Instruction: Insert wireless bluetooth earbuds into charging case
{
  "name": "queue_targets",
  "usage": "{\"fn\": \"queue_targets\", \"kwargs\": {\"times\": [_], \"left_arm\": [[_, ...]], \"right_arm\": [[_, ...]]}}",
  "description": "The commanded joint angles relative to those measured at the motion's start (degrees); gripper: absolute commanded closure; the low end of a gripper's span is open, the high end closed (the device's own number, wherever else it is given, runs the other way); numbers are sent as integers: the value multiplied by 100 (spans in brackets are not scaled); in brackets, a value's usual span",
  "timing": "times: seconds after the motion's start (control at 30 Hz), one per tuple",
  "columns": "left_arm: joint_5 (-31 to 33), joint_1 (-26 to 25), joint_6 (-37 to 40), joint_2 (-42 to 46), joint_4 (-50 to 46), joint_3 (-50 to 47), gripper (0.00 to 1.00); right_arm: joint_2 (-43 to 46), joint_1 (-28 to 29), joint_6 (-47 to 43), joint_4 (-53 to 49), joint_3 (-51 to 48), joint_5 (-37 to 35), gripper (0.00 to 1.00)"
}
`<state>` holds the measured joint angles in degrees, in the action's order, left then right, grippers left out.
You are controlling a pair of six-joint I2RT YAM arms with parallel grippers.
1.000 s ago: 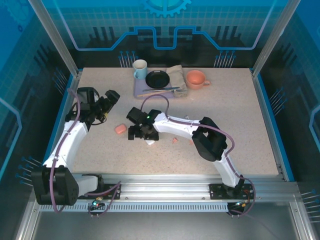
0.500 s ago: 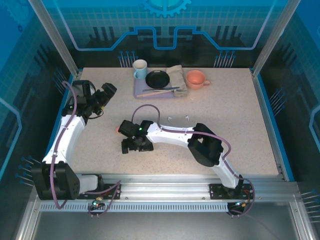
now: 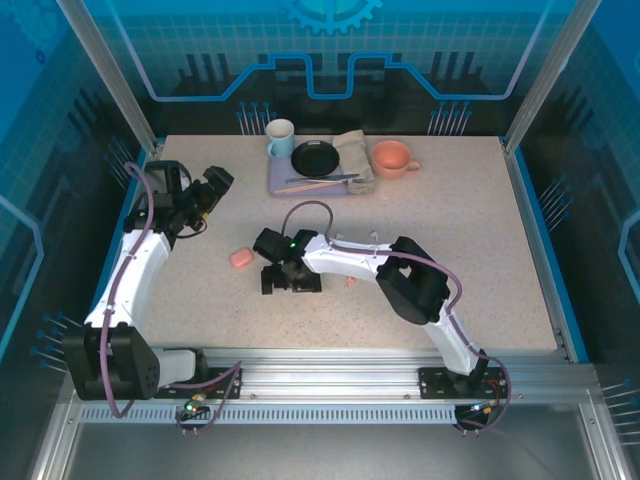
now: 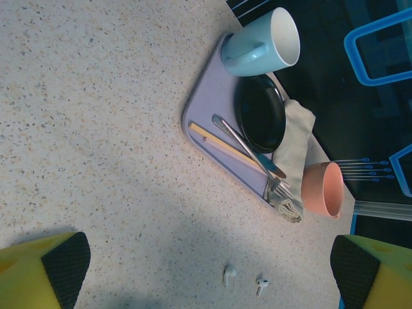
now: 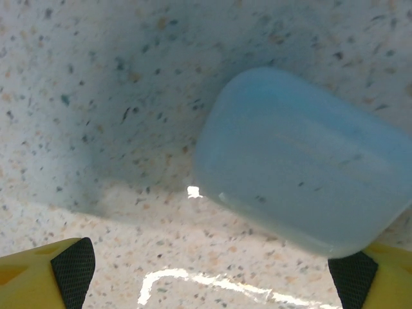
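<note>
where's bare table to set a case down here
The right side of the table, from the orange mug down to the near rail, is bare. Crowded: the tray at the back and the middle around the right gripper and pink case.

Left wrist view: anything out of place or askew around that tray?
Nothing spilled or broken. Two white earbuds lie loose on the bare table, beside the tray rather than in a case. The crumpled cloth spills over the tray's edge toward the salmon cup.
</note>
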<state>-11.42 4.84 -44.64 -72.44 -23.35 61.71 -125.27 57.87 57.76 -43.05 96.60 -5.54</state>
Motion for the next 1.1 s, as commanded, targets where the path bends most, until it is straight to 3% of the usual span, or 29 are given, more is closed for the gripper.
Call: {"fn": "queue_targets", "kwargs": {"times": [0.0,0.17,0.27,0.5,0.7,1.07], "left_arm": [[-61,76,40,37,6,78,1],[-126,77,33,40,19,54,1],[-68,75,9,86,41,-48,1],[171,78,-68,-12,48,-187,1],[192,92,-114,-94,94,-193,1],[39,235,-115,-163,208,-204,1]], "right_arm": [[114,-139,-169,-183,-31,-146,3],[511,-194,-280,-372,-118,-206,3],[673,-206,155,-721,-49,-619,3],[-128,-221,1357,-1875,1200,-1063,3],[-696,-224,1872,-2386,1943,-1255,3],[-1161,-265,1720,-2226,2171,-1075,5]]}}
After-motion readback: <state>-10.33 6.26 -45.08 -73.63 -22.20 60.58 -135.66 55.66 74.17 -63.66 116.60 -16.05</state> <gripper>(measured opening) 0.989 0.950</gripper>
